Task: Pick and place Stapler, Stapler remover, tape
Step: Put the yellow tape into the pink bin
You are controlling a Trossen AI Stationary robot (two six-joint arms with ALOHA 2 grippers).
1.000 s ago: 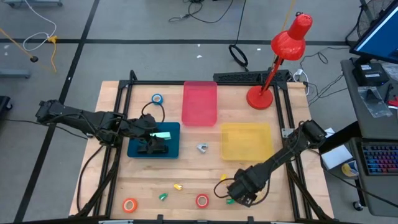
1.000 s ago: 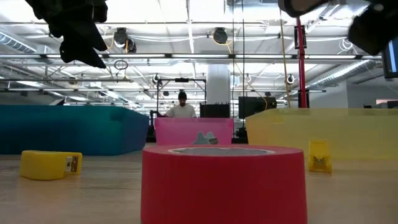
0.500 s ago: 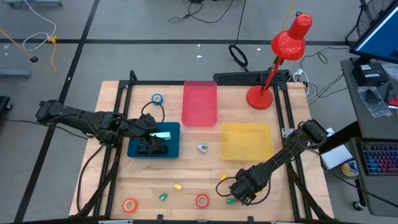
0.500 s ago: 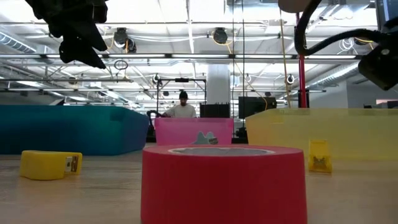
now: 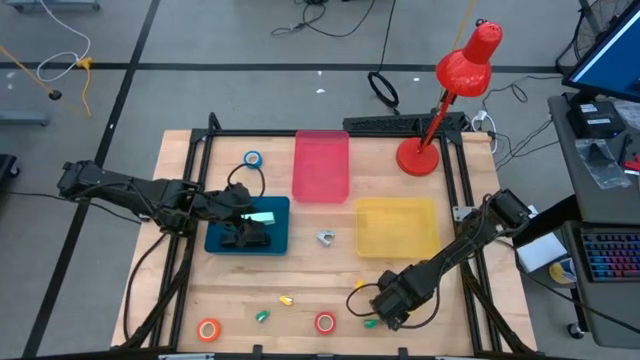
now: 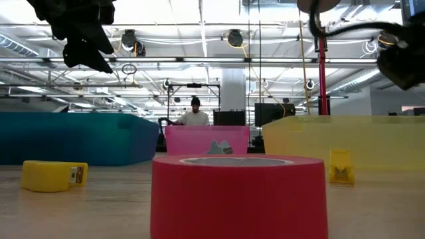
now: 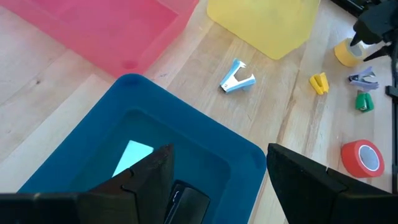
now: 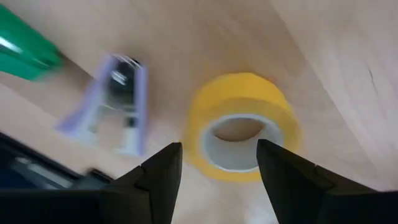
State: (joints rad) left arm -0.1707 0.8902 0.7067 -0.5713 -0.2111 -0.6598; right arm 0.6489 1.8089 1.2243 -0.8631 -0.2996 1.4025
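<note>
Wooden table [image 5: 300, 280]: purple staple remover [image 8: 115, 102] lies beside yellow tape [image 8: 242, 127]

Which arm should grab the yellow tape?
Right. The right gripper hangs open directly over the yellow tape; the left gripper is open over the blue tray, far from it.

wooden table [image 5: 300, 280] carrying a blue tray [image 5: 247, 226], pink tray [image 5: 321, 166], yellow tray [image 5: 397, 226] and red lamp [image 5: 418, 157]; loose on its surface: blue tape [image 5: 253, 159], orange tape [image 5: 208, 329], red tape [image 5: 325, 322], yellow tape [image 8: 244, 126], a pale staple remover [image 5: 325, 237].
</note>
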